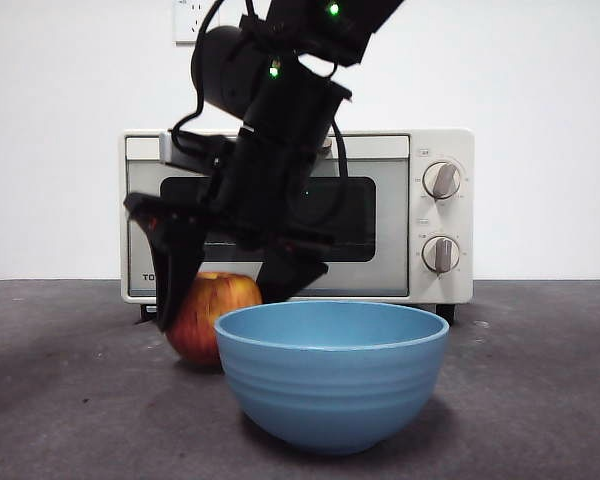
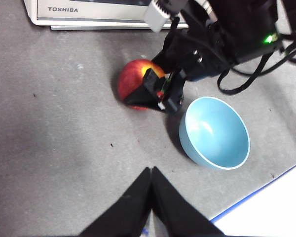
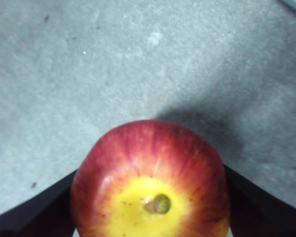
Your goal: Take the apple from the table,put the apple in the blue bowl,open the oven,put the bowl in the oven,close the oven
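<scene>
Right fingers (image 3: 34, 212) astride apple (image 3: 150, 182)

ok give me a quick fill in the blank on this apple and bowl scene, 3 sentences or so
1. The right gripper has its jaws on either side of the ____.
2. The blue bowl holds ____.
3. The oven door is ____.
4. The left gripper has its jaws ____, away from the fruit.

Missing words: apple; nothing; closed; shut
</scene>
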You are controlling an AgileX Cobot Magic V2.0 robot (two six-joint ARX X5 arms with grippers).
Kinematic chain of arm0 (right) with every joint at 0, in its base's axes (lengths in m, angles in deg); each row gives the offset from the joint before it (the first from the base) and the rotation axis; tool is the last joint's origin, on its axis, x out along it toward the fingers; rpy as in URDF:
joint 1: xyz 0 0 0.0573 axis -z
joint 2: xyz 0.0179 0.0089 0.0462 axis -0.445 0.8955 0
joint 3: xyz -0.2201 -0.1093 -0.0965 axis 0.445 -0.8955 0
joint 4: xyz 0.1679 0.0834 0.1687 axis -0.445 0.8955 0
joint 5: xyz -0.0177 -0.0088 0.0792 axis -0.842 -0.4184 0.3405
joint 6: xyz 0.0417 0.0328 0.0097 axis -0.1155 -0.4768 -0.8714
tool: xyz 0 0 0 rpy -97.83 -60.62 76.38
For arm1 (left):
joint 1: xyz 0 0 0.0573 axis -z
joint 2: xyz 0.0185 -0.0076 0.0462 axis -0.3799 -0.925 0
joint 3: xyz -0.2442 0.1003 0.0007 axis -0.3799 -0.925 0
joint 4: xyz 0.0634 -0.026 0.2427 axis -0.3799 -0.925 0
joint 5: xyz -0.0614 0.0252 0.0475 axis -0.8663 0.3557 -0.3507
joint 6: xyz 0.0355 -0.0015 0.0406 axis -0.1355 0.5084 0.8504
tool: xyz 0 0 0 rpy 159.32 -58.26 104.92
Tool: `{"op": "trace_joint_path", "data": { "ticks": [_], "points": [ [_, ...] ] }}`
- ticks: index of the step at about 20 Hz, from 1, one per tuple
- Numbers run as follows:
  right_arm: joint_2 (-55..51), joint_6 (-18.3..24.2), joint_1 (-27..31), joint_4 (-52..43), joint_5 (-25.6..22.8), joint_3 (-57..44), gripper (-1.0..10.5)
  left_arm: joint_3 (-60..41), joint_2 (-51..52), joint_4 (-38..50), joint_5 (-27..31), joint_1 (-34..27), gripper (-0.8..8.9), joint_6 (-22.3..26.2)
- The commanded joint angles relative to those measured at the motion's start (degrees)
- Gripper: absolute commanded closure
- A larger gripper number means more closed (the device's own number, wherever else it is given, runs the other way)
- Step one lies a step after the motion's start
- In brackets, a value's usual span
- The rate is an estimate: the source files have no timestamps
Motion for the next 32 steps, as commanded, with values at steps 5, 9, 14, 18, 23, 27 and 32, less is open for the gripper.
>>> {"op": "trace_joint_path", "data": {
  "ticks": [5,9,14,18,23,27,32],
  "points": [
    [-10.73,1.68,-0.74,10.49,-0.07,3.82,6.3,1.20,-0.24,0.63,-0.20,0.22,8.06,0.55],
    [-19.08,2.34,-1.25,14.47,-0.28,0.04,6.3,1.20,-0.24,0.98,-0.20,0.22,8.06,0.52],
    [-28.83,2.27,-3.32,8.59,-1.68,-13.94,6.3,1.20,-0.24,1.01,-0.20,0.22,8.06,0.52],
    [-31.67,0.79,-4.68,1.84,-1.62,-24.06,6.3,1.20,-0.24,0.98,-0.20,0.22,8.06,0.48],
    [-31.45,-0.94,-5.18,-8.90,-1.62,-32.79,6.3,1.20,-0.24,0.70,-0.20,0.22,8.06,0.46],
    [-31.41,-0.96,-5.18,-12.85,-1.55,-36.76,6.3,1.20,-0.24,0.61,-0.20,0.22,8.06,0.46],
    [-30.95,-0.77,-5.79,-14.56,-1.57,-37.77,5.7,1.20,-0.24,0.74,-0.20,0.22,8.06,0.44]
  ]
}}
